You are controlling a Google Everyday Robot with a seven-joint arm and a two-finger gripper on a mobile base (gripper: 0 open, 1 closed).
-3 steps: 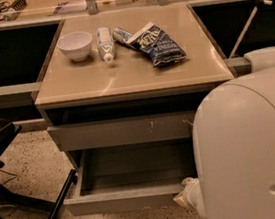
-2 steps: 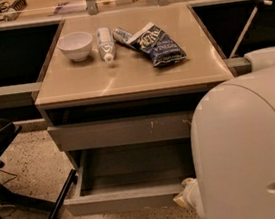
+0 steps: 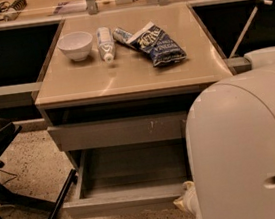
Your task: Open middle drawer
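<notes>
Down at six o'clock, middle drawer [image 3: 124, 203] pulled out, grey inside showing; at five o'clock, gripper [image 3: 186, 205] just beside its front right corner.

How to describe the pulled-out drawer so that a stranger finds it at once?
Find the beige cabinet top carrying a white bowl. Under it is a grey front with white scratches; the drawer is the next one down. Unlike that front, it is pulled far out, its grey tray showing, with the gripper at its right front corner.
</notes>
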